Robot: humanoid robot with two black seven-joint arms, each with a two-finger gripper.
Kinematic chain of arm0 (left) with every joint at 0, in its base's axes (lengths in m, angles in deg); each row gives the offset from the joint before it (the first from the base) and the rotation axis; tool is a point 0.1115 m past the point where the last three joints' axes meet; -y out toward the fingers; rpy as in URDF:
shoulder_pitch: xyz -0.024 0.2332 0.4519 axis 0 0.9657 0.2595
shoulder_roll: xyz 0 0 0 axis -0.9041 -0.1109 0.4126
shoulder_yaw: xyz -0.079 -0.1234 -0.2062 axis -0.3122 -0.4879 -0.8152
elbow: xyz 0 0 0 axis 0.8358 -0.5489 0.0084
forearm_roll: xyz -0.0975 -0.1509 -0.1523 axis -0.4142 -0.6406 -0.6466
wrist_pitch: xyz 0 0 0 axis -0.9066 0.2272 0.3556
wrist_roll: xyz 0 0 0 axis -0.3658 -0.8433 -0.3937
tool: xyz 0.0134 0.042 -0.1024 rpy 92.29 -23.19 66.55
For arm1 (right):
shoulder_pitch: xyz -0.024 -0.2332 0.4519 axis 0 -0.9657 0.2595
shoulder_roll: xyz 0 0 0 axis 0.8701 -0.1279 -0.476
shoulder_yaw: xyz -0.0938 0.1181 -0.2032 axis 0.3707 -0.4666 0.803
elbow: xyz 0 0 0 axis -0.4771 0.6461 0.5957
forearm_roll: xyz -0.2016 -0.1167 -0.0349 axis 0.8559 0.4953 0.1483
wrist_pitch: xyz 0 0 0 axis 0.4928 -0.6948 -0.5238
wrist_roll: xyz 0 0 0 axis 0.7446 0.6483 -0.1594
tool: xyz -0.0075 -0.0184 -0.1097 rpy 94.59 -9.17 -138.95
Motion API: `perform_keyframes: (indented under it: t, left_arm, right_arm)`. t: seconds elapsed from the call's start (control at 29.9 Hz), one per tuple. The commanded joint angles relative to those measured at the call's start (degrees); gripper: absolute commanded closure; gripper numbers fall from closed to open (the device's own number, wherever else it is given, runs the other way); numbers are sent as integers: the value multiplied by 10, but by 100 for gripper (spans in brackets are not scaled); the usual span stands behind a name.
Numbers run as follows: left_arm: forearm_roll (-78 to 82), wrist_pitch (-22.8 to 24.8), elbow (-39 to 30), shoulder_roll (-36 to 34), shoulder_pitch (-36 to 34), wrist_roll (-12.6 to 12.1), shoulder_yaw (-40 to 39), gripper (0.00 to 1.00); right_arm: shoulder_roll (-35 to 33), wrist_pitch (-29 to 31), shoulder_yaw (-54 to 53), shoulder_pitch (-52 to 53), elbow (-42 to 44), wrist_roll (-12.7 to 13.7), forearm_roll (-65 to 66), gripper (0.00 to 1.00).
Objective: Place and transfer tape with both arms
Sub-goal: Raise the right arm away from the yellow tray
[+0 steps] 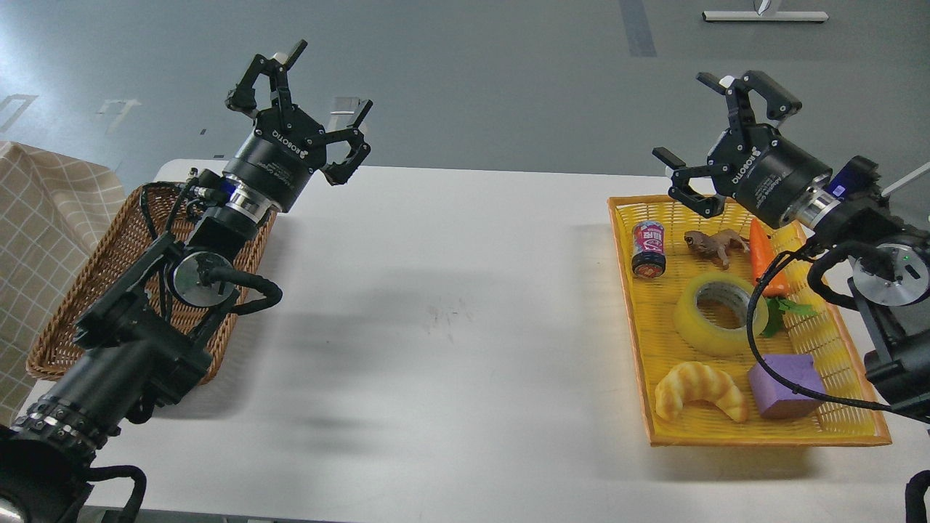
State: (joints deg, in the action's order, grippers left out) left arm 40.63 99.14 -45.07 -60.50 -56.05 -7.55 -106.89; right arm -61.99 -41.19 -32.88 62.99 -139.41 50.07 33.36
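Note:
The tape [718, 314], a wide translucent yellow roll with a grey-white core, lies flat in the middle of the yellow tray [639, 341] on the right of the table. My right gripper [716, 123] is open and empty, raised above the tray's far edge, well above and behind the tape. My left gripper [309, 94] is open and empty, raised above the table's far left edge, next to the wicker basket [102, 269]. Nothing is held.
The tray also holds a small can [649, 249], a brown toy animal [713, 245], a carrot [763, 254], a croissant [697, 388] and a purple block [785, 385]. A white table [450, 319] lies between basket and tray. A checked cloth [43, 211] hangs at the left.

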Motion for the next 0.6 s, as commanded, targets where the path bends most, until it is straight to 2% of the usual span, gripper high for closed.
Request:
perform_keyframes:
  t: [0.0, 0.13, 0.4, 0.57]
  left_arm:
    - [0, 0, 1, 0, 0, 0, 0, 2]
    - [0, 0, 1, 5, 0, 0, 1, 2]
    - [0, 0, 1, 7, -1, 0, 1, 2]
    - [1, 0, 0, 7, -1, 0, 1, 2]
  right_arm:
    - [-32, 0, 3, 0, -16, 0, 48, 0]
    - [-56, 0, 3, 4, -40, 0, 113, 0]
    - [-130, 0, 4, 3, -149, 0, 333, 0]
    - [-177, 0, 25, 0, -173, 1, 410, 0]
